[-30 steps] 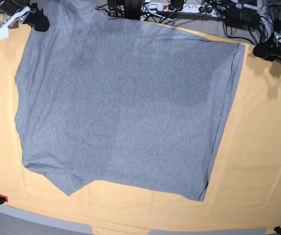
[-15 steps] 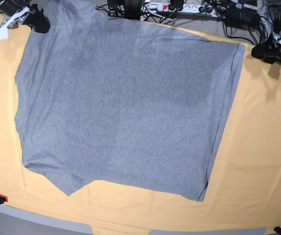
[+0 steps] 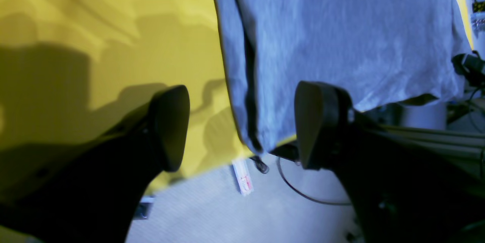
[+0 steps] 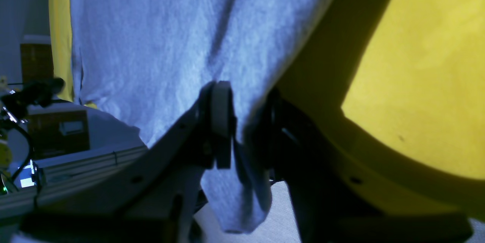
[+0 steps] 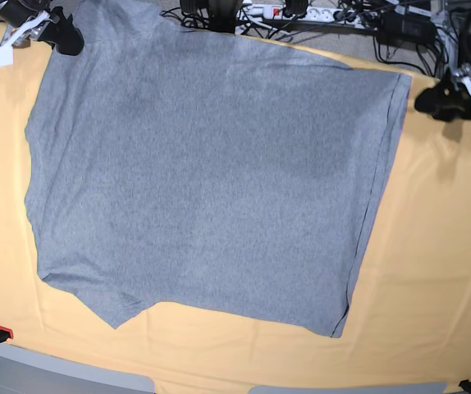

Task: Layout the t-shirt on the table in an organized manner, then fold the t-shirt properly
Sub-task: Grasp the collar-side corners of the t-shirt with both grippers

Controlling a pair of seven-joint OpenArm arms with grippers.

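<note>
The shirt (image 5: 211, 172) lies spread flat, plain grey side up, covering most of the worktop (image 5: 432, 246). Its hem runs down the right side in the base view, a dark seam line along it, and one sleeve points toward the near edge at lower left. The far edge of the shirt reaches the back rim of the worktop, and there a bit of cloth droops over.

Over at the far left corner in the base view, the right end effector (image 4: 242, 121) has its fingers partly open around the shirt's edge: the wrist view shows grey cloth (image 4: 159, 46) lying between the two fingers, with a tail of it hanging below them, past the rim of the yellow cover (image 4: 424, 83). In the base view only a dark shape (image 5: 61, 34) sits on that corner.

On the other side, the left end effector (image 3: 242, 125) hovers just off the shirt's far right corner, fingers spread wide, nothing between them. One finger (image 3: 170, 125) hangs over bare yellow cloth (image 3: 94, 46), the other (image 3: 314, 121) over the shirt's corner (image 3: 341, 38) near the worktop rim. In the base view it (image 5: 442, 100) sits beside the hem, over the worktop.

Behind the worktop, cables and a power strip (image 5: 272, 11) lie on the floor.
</note>
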